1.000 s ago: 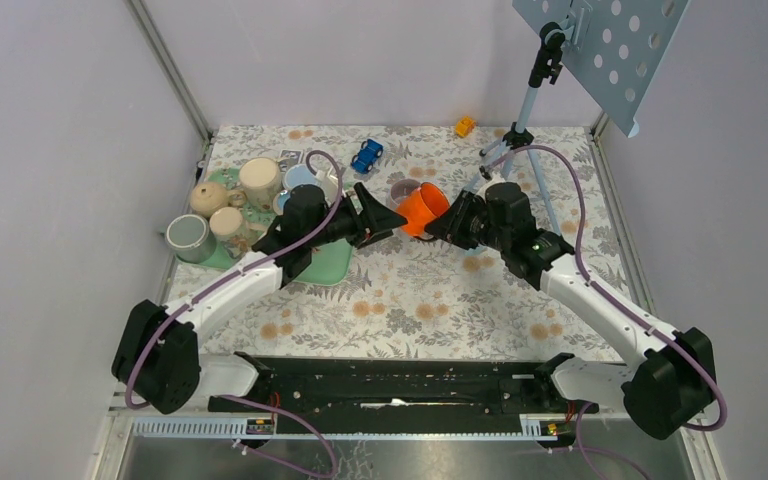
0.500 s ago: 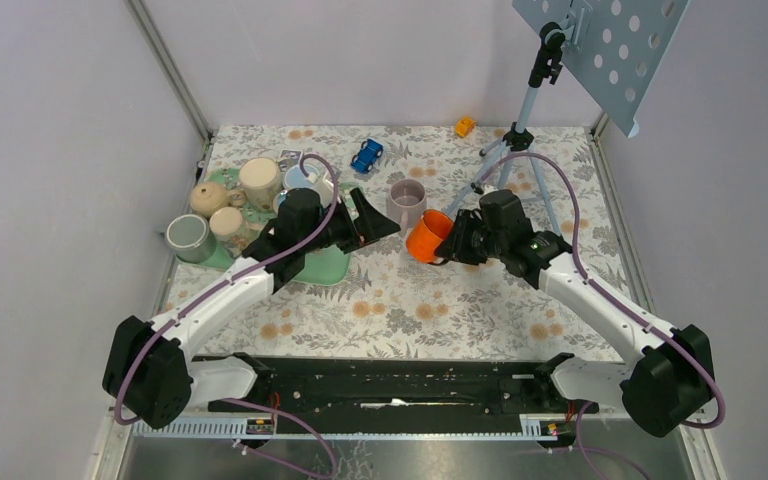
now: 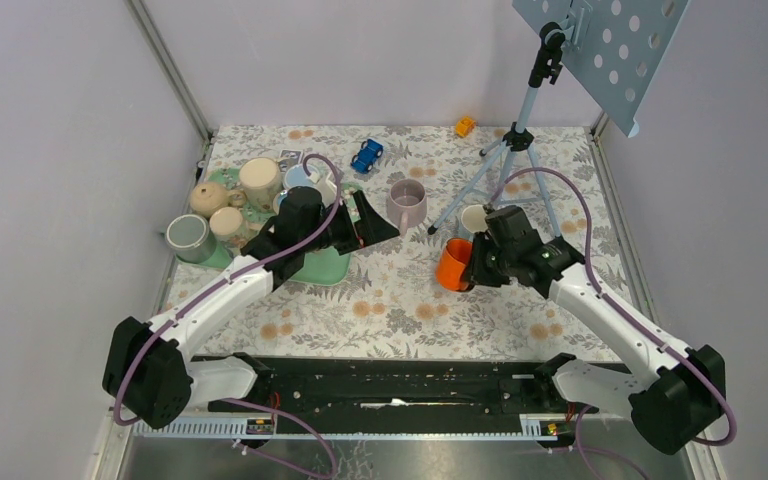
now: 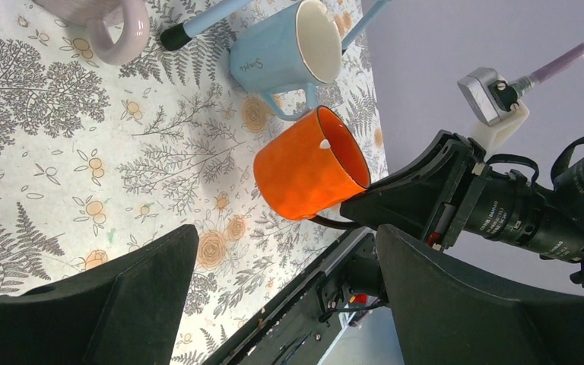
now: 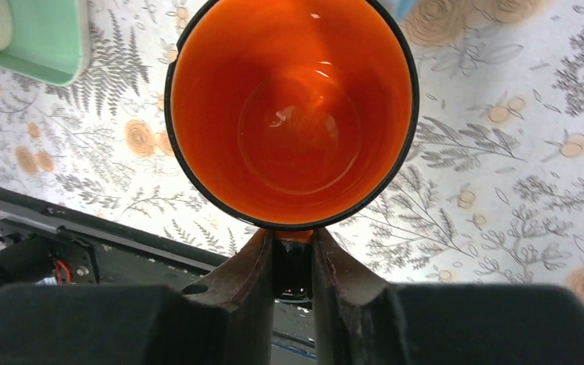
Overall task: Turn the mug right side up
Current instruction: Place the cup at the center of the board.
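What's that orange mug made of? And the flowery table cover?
The orange mug looks like glazed ceramic: bright highlights on its glossy inside, a dimpled outside, a dark rim. The table cover looks like matte printed cloth or vinyl: no glare, and I cannot tell which.

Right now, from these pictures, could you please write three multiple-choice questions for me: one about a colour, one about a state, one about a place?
1. The toy car is: A red, B blue, C white.
2. The left gripper is: A shut on a cloth, B shut and empty, C open and empty.
3. The orange mug is: A beside the toy car, B in the left gripper, C held by the right gripper, near the light blue mug.

Answers:
1 B, its body shows blue from above.
2 C, its fingers stand wide apart, gripping nothing.
3 C, the right wrist view shows the fingers pinching its handle.
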Motion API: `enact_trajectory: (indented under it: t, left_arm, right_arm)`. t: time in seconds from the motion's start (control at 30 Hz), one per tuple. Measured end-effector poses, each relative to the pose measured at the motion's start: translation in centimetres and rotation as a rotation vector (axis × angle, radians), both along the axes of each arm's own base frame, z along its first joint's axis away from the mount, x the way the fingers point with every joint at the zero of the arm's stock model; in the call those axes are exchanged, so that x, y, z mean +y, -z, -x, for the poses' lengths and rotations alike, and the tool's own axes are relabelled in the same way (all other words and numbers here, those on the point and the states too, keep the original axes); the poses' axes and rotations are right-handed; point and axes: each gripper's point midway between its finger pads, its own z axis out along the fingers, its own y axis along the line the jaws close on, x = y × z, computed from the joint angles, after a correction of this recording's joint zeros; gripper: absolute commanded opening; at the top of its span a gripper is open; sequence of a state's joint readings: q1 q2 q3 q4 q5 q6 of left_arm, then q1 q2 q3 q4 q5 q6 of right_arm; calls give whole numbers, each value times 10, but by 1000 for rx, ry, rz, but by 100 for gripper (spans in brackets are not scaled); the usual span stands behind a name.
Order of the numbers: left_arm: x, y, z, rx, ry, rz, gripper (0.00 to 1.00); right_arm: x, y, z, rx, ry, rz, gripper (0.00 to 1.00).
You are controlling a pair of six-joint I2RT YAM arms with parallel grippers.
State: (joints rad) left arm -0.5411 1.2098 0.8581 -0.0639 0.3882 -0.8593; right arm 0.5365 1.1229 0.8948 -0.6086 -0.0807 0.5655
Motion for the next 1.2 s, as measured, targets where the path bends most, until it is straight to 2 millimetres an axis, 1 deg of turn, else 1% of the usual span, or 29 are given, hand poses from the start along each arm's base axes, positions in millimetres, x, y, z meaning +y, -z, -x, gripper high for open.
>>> enact_trajectory:
  t: [0.37,0.5,0.63,0.7,0.8,0.9,1.2]
  left_arm:
    - [0,2,3,-5,29,-9,93]
    - [0,0,5,-14,39,-8,94]
    - [1,-4,7,-30,50,-4,95]
    - [2,-6,8,-36,57,-3,98]
    - [3,-6,9,-39,62,-4,99]
    - [3,-6,10,-36,66,-5,99]
    - [5,-7,14,-36,76,-6,99]
  right_arm:
    - [-32,24,31,89,59,107,0]
    - [-47,31,35,103,123,162,0]
    - [-60,37,35,88,194,202,0]
    - [-67,41,35,76,234,224,0]
    - [-79,47,33,57,289,262,0]
    - [-87,51,26,22,337,291,0]
    - [-104,62,-12,-121,443,383,0]
